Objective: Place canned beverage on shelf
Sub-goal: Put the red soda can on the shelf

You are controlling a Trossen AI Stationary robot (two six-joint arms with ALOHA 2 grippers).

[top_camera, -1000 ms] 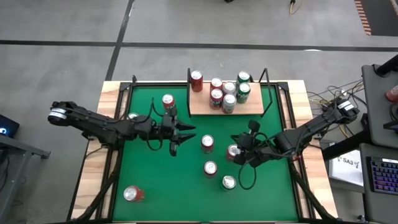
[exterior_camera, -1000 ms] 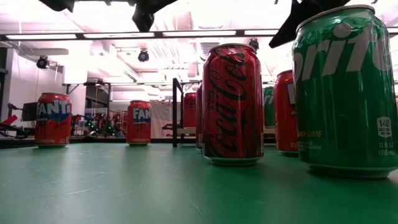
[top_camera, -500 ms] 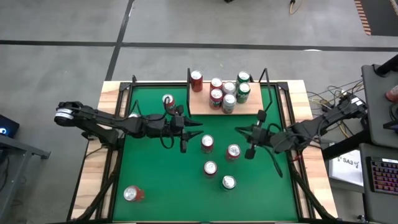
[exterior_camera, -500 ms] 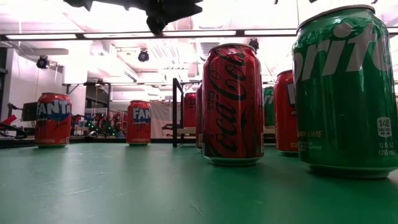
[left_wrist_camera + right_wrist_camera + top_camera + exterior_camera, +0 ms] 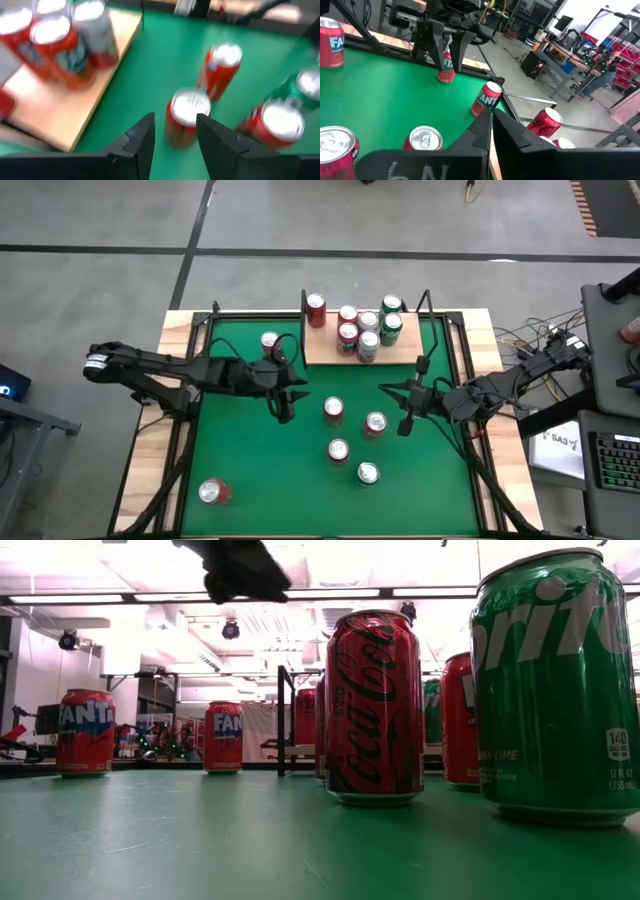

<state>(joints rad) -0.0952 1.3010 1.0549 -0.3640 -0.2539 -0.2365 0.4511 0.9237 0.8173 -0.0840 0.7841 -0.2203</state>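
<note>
Left gripper (image 5: 287,402) empty, fingers part open, drawing back from mid-table can (image 5: 333,411), apparently to pick another for shelf (image 5: 325,350). Right gripper (image 5: 404,412) shut, idle.

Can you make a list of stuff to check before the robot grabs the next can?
1. Left hand open and empty: ok, its fingers stand apart with nothing between them.
2. A can lined up ahead of it: not yet, the hand is drawing back from the red can just beyond the fingers.
3. Neighbour cans out of the way: cannot tell; another red can and a third can stand close by.
4. Room on the shelf: ok, bare wood shows at its left front.
5. Right hand out of the way: ok, shut, over the table's right side.
</note>
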